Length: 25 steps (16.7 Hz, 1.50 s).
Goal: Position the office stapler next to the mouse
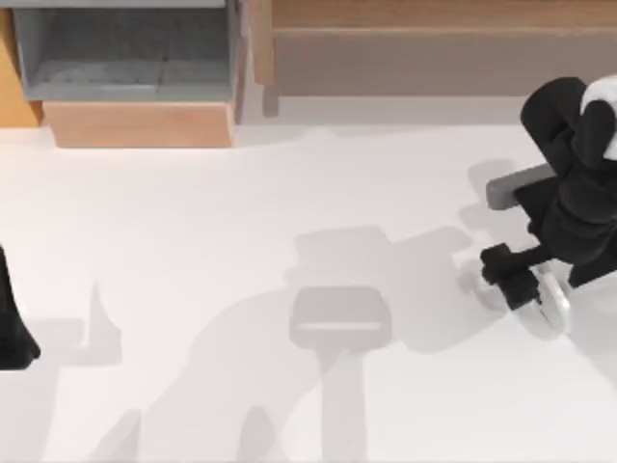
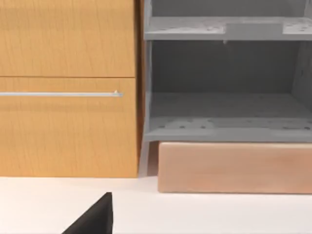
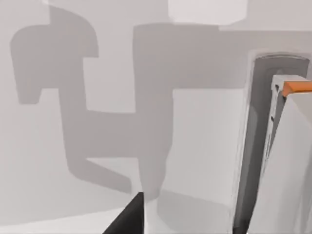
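White tabletop (image 1: 193, 241) carries no visible mouse, so placement remains undone, while the right hand (image 1: 521, 280) at the right side is open at the office stapler (image 3: 278, 161).

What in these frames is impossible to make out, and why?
- Office stapler: in the right wrist view the picture's edge cuts it off, so its full length and far end are hidden.
- Whether the right gripper touches the stapler: in the top view the black arm covers that spot.
- Left arm: cut off by the top view's left edge.
- Grey shelf: cut off by the top view's upper edge.
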Each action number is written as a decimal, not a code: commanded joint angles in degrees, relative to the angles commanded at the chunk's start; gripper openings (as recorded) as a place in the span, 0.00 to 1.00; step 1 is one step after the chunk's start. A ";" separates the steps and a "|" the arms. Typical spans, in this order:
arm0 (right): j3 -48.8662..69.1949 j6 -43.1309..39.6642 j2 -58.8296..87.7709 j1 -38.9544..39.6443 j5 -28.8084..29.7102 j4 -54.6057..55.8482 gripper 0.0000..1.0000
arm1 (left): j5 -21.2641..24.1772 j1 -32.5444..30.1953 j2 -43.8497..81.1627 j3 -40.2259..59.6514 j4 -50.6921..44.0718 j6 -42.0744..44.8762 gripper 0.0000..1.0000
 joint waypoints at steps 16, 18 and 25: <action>0.00 0.00 0.00 0.00 0.00 0.00 0.00 | 0.00 0.00 0.00 0.00 0.00 0.00 1.00; 0.16 0.01 -0.16 -0.08 0.03 -0.23 0.00 | 0.00 0.00 0.00 0.00 0.00 0.00 1.00; 3.44 -0.04 -2.92 -0.14 -0.01 -6.30 0.00 | 0.00 0.00 0.00 0.00 0.00 0.00 1.00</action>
